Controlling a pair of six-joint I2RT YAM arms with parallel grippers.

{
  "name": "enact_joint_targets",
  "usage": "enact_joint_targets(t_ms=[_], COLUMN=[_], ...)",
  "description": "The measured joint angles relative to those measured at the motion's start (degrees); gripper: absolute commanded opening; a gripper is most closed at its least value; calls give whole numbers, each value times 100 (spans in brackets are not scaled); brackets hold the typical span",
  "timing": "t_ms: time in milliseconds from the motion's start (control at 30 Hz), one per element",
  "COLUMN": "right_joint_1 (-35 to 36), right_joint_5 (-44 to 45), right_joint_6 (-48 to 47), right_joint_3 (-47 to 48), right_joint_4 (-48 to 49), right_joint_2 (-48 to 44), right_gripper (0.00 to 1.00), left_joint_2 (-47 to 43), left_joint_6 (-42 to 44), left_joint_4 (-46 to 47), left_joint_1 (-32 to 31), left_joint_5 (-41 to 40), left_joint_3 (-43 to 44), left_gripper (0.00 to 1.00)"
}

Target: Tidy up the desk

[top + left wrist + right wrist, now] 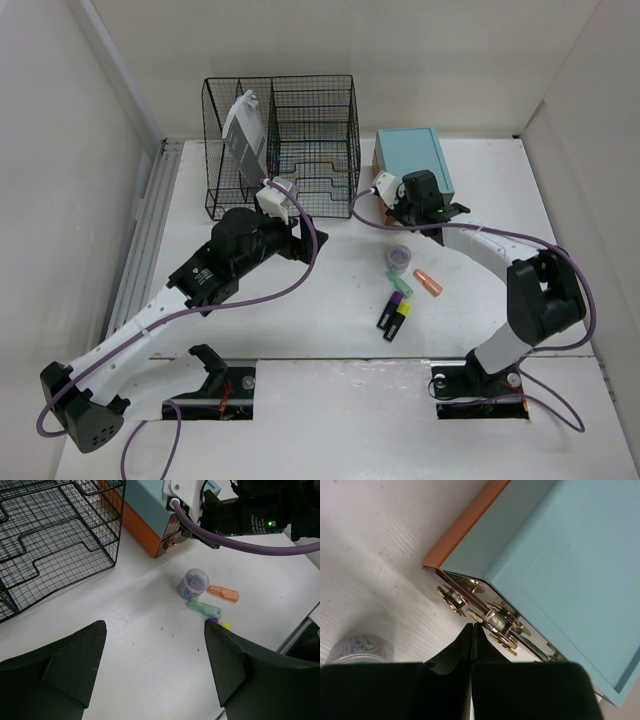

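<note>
The white desk carries a clear jar of paper clips, an orange highlighter, a green one, and purple and yellow ones lying loose at centre right. My left gripper is open and empty above bare desk in front of the rack; the jar lies beyond it. My right gripper is shut, its tips against the mirrored front of the teal drawer box, beside a gold knob.
A black wire-mesh rack stands at the back with a grey-white booklet in its left slot. The teal box stands to its right. A grey rail runs along the left edge. Two cut-outs hold the arm bases.
</note>
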Motion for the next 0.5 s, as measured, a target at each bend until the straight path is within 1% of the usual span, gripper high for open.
enact_joint_targets(t_ms=[133,167,200,233,267,300,333,367,400,433,467,500], right_joint_1=[0,0,0,-13,-37,-76,-140,-232,-350,-476,-584,-748], right_joint_5=[66,70,70,61,28,-9,-72,-188,-302,-415,-529,-638], right_joint_6=[76,111,166,232,343,479,608,669,822,970,1134,1360], right_joint_3=[-63,-155,-262,-391,-507,-601,-643,-654,-649,-619,-584,-522], right_joint_4=[57,101,125,118,81,50,31,0,-2,-20,-26,-105], right_joint_2=[-155,-304,-503,-769,-1082,-1453,-1740,-2035,-2275,-2446,-2544,-2562], right_gripper=[0,4,11,31,53,84,88,88,72,60,54,50], left_joint_2=[0,2,2,2,4,7,13,17,39,85,153,273], left_joint_6=[-50,-90,-140,-197,-275,-369,-505,-605,-741,-883,-997,-1106], left_joint_4=[11,13,20,35,59,96,175,289,442,588,708,850], left_joint_1=[0,0,2,0,2,0,-4,-13,-48,-109,-175,-262], left_joint_5=[61,92,153,212,284,385,494,592,684,758,809,859], left_joint_3=[0,0,0,0,0,-2,-24,-72,-157,-243,-315,-393], left_gripper=[76,73,72,70,66,49,39,28,19,5,0,0])
